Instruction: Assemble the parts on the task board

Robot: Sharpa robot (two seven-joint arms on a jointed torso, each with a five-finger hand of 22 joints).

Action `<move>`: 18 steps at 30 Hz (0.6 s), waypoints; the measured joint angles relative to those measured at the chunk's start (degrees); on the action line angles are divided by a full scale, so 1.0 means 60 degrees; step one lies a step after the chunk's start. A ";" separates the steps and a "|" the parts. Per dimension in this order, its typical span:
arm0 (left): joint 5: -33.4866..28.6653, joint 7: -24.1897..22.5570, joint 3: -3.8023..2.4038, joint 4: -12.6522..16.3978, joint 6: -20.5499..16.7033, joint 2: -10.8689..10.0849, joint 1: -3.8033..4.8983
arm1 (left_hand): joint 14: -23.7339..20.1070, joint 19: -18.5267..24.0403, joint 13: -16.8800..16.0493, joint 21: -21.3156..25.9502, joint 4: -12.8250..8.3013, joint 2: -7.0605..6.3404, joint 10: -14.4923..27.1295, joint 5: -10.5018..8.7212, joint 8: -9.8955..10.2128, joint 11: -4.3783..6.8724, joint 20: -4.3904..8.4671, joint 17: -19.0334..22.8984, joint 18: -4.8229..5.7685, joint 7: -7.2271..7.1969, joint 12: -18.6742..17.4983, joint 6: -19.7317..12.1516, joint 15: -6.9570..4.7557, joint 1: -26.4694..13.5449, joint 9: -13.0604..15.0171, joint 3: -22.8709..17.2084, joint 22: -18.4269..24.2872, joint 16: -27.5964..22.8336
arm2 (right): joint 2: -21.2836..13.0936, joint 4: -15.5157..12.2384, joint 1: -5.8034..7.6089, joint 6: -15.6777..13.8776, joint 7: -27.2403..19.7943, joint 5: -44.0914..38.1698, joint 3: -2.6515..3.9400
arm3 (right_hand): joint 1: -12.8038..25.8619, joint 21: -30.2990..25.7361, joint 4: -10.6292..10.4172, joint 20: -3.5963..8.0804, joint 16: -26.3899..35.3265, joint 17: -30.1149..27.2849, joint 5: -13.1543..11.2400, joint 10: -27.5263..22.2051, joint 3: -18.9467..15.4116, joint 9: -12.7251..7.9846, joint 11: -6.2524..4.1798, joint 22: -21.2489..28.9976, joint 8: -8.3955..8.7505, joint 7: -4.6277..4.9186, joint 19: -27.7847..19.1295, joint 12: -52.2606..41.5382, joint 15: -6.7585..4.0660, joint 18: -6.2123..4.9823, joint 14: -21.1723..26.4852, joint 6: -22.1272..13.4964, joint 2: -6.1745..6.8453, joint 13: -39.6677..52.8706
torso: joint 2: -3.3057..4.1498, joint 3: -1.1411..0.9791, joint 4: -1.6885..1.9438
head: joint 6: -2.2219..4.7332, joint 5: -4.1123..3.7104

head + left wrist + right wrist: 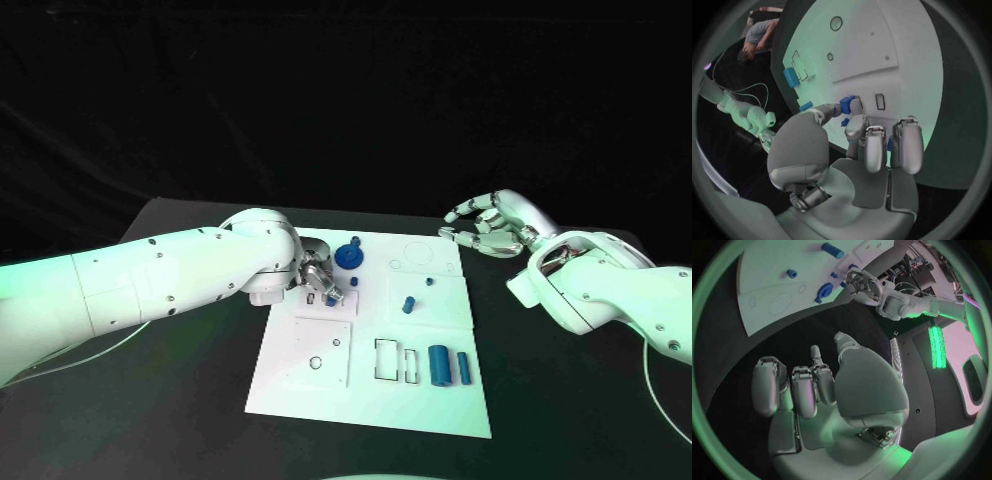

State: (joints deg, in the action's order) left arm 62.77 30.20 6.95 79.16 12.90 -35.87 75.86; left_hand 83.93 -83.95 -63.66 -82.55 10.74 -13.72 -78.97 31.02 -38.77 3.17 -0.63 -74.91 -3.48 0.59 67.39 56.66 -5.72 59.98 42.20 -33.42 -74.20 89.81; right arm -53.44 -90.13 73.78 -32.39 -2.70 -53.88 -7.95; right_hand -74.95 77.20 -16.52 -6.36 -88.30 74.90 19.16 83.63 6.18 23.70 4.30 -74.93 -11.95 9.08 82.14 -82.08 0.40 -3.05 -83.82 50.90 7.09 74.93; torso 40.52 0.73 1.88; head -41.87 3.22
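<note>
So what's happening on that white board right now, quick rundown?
Left hand pinches a small blue part over the task board. Right hand off the board's far corner, fingers curled, holding nothing. Other blue parts lie untouched; nothing blocking.

Dim greenish light, dark surroundings, glare on white arms, fisheye-warped wrist views.

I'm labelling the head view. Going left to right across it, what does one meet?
Left arm → left hand, holding a small blue part over the task board → blue cylinder → right hand → right arm.
</note>
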 measured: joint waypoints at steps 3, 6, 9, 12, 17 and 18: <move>-0.0002 -0.0005 0.0000 -0.0003 0.0028 0.0000 0.0000 | 0.0000 0.0000 -0.0001 0.0000 0.0071 0.0000 0.0000 0.0000 0.0000 0.0000 0.0000 0.0000 -0.0001 0.0000 0.0000 0.0001 0.0000 0.0000 0.0000 0.0071 -0.0003 0.0000 | 0.0000 0.0001 0.0000 0.0000 0.0001 -0.0002 0.0000 | 0.0000 0.0000 0.0000 0.0000 0.0000 0.0000 -0.0034 0.0000 0.0000 0.0000 0.0000 0.0001 0.0000 0.0000 0.0000 0.0000 0.0000 0.0000 0.0000 0.0000 0.0000 0.0000 | 0.0002 0.0001 -0.0001 | 0.0008 -0.0002; -0.0003 -0.0009 0.0000 -0.0008 0.0059 0.0000 0.0000 | 0.0000 0.0000 -0.0013 0.0000 0.0094 0.0000 0.0000 0.0000 0.0000 0.0000 0.0000 0.0000 -0.0001 0.0000 0.0036 0.0001 0.0000 0.0000 0.0000 0.0093 -0.0011 0.0000 | 0.0000 0.0004 0.0000 0.0001 0.0001 -0.0003 0.0000 | 0.0000 0.0000 0.0000 0.0000 0.0000 0.0000 -0.0034 0.0000 0.0000 0.0000 0.0000 0.0001 0.0000 0.0000 0.0000 0.0000 0.0000 0.0001 0.0000 0.0000 0.0000 -0.0001 | 0.0002 0.0001 -0.0005 | 0.0009 0.0002; -0.0003 -0.0013 0.0000 -0.0012 0.0086 0.0000 0.0001 | 0.0000 0.0000 -0.0013 0.0000 0.0117 0.0000 0.0000 0.0001 0.0000 0.0000 0.0000 0.0000 -0.0001 0.0000 0.0036 0.0001 0.0000 0.0000 0.0000 0.0124 -0.0017 0.0000 | 0.0001 0.0006 0.0000 0.0001 0.0002 -0.0004 0.0000 | 0.0000 0.0000 0.0000 0.0000 0.0000 0.0000 -0.0034 0.0000 0.0000 0.0000 0.0000 0.0001 0.0000 0.0000 0.0000 0.0000 0.0000 0.0001 0.0000 0.0000 0.0000 -0.0001 | 0.0001 0.0003 -0.0004 | 0.0005 0.0008; -0.0003 -0.0018 -0.0002 -0.0017 0.0108 0.0000 0.0001 | 0.0036 -0.0034 -0.0019 0.0000 0.0105 0.0038 -0.0034 0.0000 0.0052 0.0034 0.0034 0.0000 -0.0001 0.0000 0.0037 0.0001 -0.0036 0.0038 0.0000 0.0159 -0.0032 0.0000 | 0.0004 0.0009 0.0000 0.0001 0.0002 -0.0004 0.0000 | 0.0000 0.0000 0.0000 0.0000 0.0000 0.0000 -0.0034 0.0000 0.0000 -0.0001 0.0000 0.0002 0.0000 0.0000 0.0000 0.0000 0.0000 0.0001 0.0000 0.0000 0.0000 -0.0001 | -0.0002 0.0004 0.0000 | 0.0010 0.0009; -0.0003 -0.0039 -0.0011 -0.0019 0.0115 -0.0005 0.0009 | 0.0002 0.0002 -0.0021 0.0000 0.0061 0.0138 -0.0033 0.0030 0.0094 0.0034 0.0072 0.0000 -0.0003 0.0014 0.0037 0.0010 -0.0070 0.0481 0.0001 0.0114 -0.0031 0.0000 | 0.0009 0.0013 -0.0001 0.0001 0.0003 -0.0005 0.0000 | 0.0000 0.0000 0.0000 0.0000 0.0000 -0.0001 -0.0034 0.0000 0.0000 0.0000 0.0000 0.0002 0.0000 0.0000 0.0000 0.0000 0.0000 0.0000 0.0000 0.0000 0.0000 -0.0002 | -0.0004 0.0005 0.0006 | 0.0013 0.0011; -0.0003 -0.0042 -0.0014 -0.0019 0.0115 -0.0008 0.0013 | 0.0002 0.0002 -0.0021 0.0000 0.0061 0.0136 -0.0033 0.0070 0.0125 0.0034 0.0071 0.0000 -0.0002 0.0014 0.0037 0.0009 -0.0070 0.0580 -0.0006 0.0114 -0.0031 0.0000 | 0.0010 0.0013 -0.0001 0.0001 0.0003 -0.0005 0.0000 | 0.0000 0.0000 0.0000 0.0000 0.0000 -0.0001 -0.0034 0.0000 0.0000 0.0000 0.0000 0.0002 0.0000 0.0000 0.0000 0.0000 0.0000 0.0001 0.0000 0.0000 0.0000 -0.0002 | -0.0004 0.0008 0.0006 | 0.0014 0.0012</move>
State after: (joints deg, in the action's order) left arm 62.75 29.95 6.86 79.05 13.59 -35.91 75.94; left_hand 83.95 -83.93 -63.78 -82.55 11.11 -12.90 -79.17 31.44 -38.02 3.37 -0.20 -74.91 -3.49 0.68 67.61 56.72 -6.14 63.45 42.16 -32.74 -74.39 89.81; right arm -53.38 -90.06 73.77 -32.38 -2.68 -53.91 -7.95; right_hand -74.95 77.20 -16.52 -6.36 -88.30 74.90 18.96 83.63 6.18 23.70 4.30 -74.92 -11.95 9.08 82.14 -82.08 0.40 -3.05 -83.82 50.90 7.10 74.92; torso 40.50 0.78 1.92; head -41.79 3.30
